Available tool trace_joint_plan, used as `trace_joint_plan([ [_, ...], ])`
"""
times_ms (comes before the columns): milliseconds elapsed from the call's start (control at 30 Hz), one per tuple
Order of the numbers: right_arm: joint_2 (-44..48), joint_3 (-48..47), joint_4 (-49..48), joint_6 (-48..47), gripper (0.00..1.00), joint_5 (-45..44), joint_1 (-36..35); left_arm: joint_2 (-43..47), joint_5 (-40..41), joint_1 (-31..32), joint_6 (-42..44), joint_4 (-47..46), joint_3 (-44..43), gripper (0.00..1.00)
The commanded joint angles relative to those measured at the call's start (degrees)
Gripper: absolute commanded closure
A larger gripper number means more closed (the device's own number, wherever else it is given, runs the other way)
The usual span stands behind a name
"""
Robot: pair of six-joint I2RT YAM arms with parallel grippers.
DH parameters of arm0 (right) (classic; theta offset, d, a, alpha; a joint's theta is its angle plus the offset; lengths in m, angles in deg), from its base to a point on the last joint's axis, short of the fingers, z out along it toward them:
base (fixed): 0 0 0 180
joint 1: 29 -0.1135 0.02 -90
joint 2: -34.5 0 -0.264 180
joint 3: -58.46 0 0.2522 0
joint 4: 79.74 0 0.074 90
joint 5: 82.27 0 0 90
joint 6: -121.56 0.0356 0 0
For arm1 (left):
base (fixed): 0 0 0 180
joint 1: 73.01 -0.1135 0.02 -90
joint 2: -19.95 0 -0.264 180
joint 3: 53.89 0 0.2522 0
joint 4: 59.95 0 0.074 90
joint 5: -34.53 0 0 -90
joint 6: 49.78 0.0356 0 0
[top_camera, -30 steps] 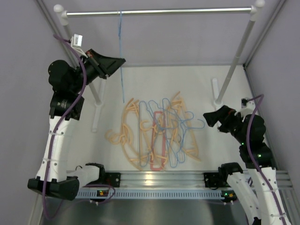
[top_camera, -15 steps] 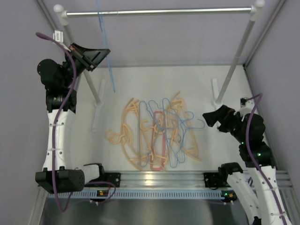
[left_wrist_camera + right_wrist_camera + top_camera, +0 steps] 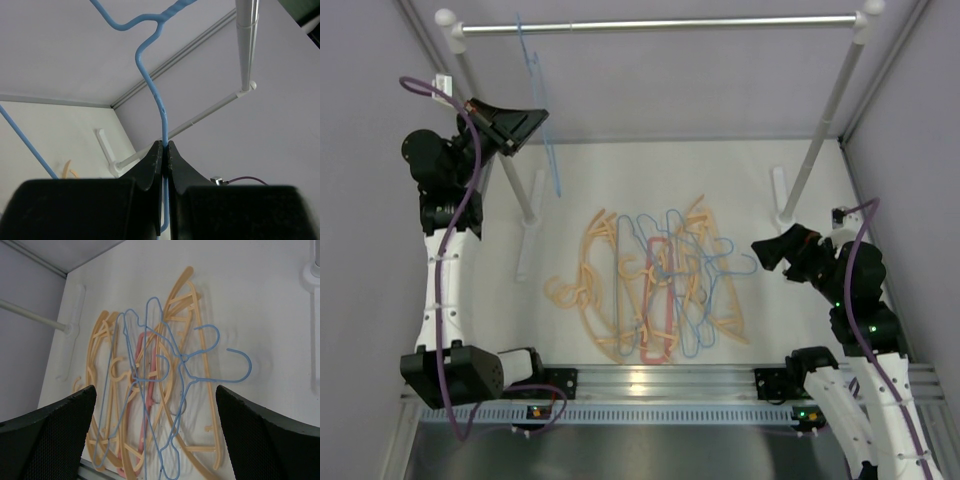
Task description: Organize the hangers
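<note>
Up on the left, your left end effector (image 3: 542,115) is raised almost to rail height and clamped shut on one thin blue hanger (image 3: 553,165). The wrist view shows the jaws squeezed flat on a single run of wire, which makes sense to me: wire that skinny would slip out of anything looser. The hanger's top reaches the left end of the rail (image 3: 700,22), and the rest of it dangles down toward the tabletop (image 3: 620,170) without touching it. My guess is you're holding it that high so the hook can go over the rail. I can't tell from these views whether it's actually on yet.

Moving to the middle, the pile (image 3: 655,290) lies flat on the tabletop. It's peach ones, a few more blue ones and a pink one, all crossed over each other, so nothing there is sorted yet.

Over on the right, your right end effector (image 3: 763,255) hovers well above the tabletop, to the right of the pile, with its jaws spread wide and nothing in them. Its camera looks straight at the tangle, so it's probably parked there for the next pick while keeping clear of the left arm.
</note>
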Motion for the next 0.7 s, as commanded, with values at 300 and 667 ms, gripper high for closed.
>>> trace_joint_plan([
  [300,-0.4,-2.5,-0.3,-1.0,0.01,0.9,0.6,4.5,0.7,-1.6,5.4,4.1,0.8,1.00],
  [667,0.1,-2.1,-0.2,-1.1,0.01,1.5,0.6,8.4,5.3,-1.6,13.8,17.8,-2.8,0.46],
])
